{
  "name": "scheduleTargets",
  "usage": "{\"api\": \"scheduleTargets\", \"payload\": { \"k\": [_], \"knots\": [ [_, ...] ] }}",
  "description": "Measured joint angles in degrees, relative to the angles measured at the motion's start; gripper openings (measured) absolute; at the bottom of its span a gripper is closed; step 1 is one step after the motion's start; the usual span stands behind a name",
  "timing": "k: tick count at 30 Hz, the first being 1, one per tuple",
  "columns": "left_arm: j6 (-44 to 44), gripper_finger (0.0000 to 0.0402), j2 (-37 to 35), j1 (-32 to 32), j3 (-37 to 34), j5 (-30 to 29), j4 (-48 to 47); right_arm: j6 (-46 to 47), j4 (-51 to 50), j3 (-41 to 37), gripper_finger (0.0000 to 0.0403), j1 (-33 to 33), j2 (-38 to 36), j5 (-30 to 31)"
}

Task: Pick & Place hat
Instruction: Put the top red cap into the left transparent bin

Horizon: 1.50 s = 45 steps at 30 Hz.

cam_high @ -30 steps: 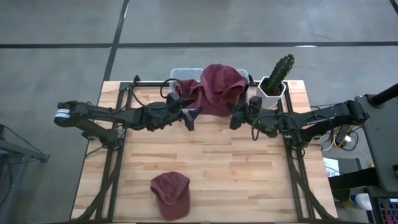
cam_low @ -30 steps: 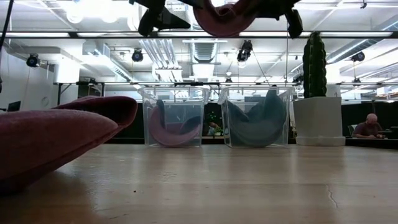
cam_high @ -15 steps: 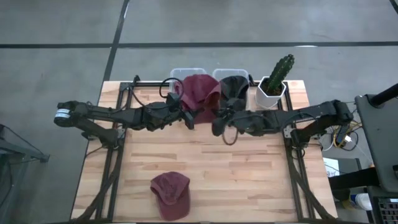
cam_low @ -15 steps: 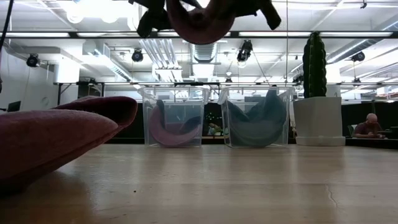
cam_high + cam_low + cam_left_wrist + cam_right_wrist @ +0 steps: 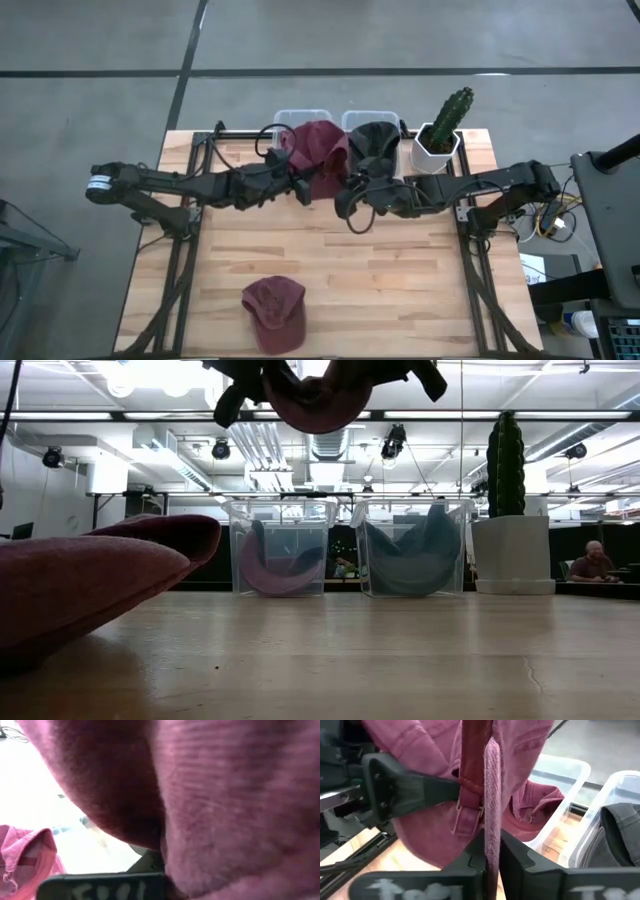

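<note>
The maroon hat point(image 5: 318, 150) hangs in the air over the left clear bin point(image 5: 290, 120) at the tabletop's far edge, and its cloth fills the left wrist view. That hides much of the left gripper point(image 5: 300, 187), but its fingers are nearly shut. Only the right wrist view shows the right gripper point(image 5: 491, 852) with its fingers pinched on the hat's strap, while the high view shows a second maroon hat point(image 5: 275, 313) near the tabletop's front edge.
</note>
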Motion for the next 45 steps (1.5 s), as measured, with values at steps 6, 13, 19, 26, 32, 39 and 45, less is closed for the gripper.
{"api": "scheduleTargets", "payload": {
  "k": [6, 13, 19, 26, 32, 39, 45],
  "knots": [
    [-0.1, 0.002, 0.0, 0.1, 0.0, -0.3, -0.2, -0.9, -2.3, 0.0, 0.0061, 0.0, 0.0, -4.1],
    [0.2, 0.002, 0.0, 0.5, 0.0, -2.9, 0.0, -1.3, -7.3, 0.6, 0.0128, 0.0, -0.3, -9.3],
    [0.4, 0.002, -1.7, 3.0, 0.0, -6.9, -2.6, -1.6, -11.8, 0.7, 0.0176, 0.1, -1.6, -16.4],
    [1.2, 0.002, -3.1, 10.4, 0.0, -4.8, -5.0, -2.0, -16.9, 0.6, 0.0191, 1.1, -3.6, -18.9],
    [-0.3, 0.002, -1.9, 18.0, 0.0, 4.3, -5.4, -5.7, -16.7, 0.6, 0.0192, 2.5, -5.7, -18.9],
    [-4.9, 0.002, -0.7, 24.4, 0.0, 9.0, -14.0, -5.8, -16.8, 0.5, 0.0192, 2.7, -8.2, -18.3],
    [-6.5, 0.002, 0.7, 26.0, 0.0, 11.7, -15.2, -5.8, -16.7, 0.3, 0.0192, 2.7, -8.4, -18.1]
  ]
}}
